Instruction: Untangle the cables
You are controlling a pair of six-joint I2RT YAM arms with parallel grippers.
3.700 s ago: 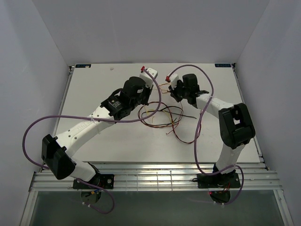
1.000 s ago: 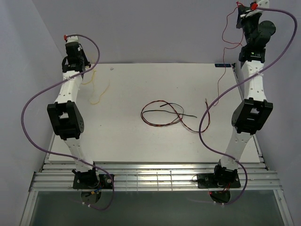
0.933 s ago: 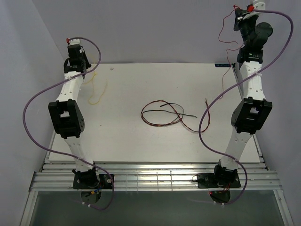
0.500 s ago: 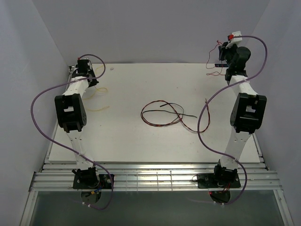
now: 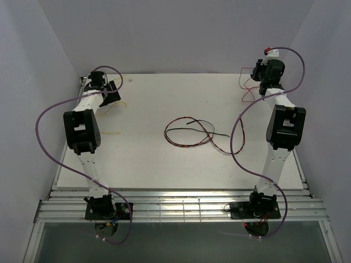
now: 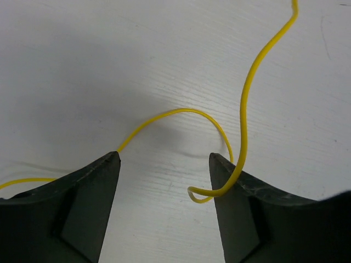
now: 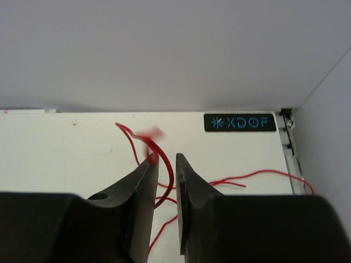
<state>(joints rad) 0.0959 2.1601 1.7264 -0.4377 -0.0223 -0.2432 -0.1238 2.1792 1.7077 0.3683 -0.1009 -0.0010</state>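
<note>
1. Table (image 5: 153, 159): white, flat, walled on three sides.
2. Left arm (image 5: 82, 129): white and black, stretched along the table's left edge toward its far left corner; a purple cable (image 5: 37, 129) loops off it beyond that edge.
3. Right arm (image 5: 285, 127): same build, stretched along the table's right edge toward its far right corner.
4. Bundle of cables (image 5: 189, 131): red and black thin wires in loose overlapping loops, lying flat at the table's middle, well apart from both arms.
5. Left gripper (image 6: 164, 159): low over the table's far left corner, jaws wide apart, nothing clamped.
6. Right gripper (image 7: 166, 159): above the table's far right corner, jaws parted by a narrow gap.
7. Yellow wire (image 6: 244, 120): lying on the table at the far left corner, arching between the left fingers and crossing the tip of one.
8. Red wire (image 7: 171, 174): curling on the table's far right corner, one blurred strand running through the right gripper's gap.
9. Black label (image 7: 239, 122): on the table's far edge.
</note>
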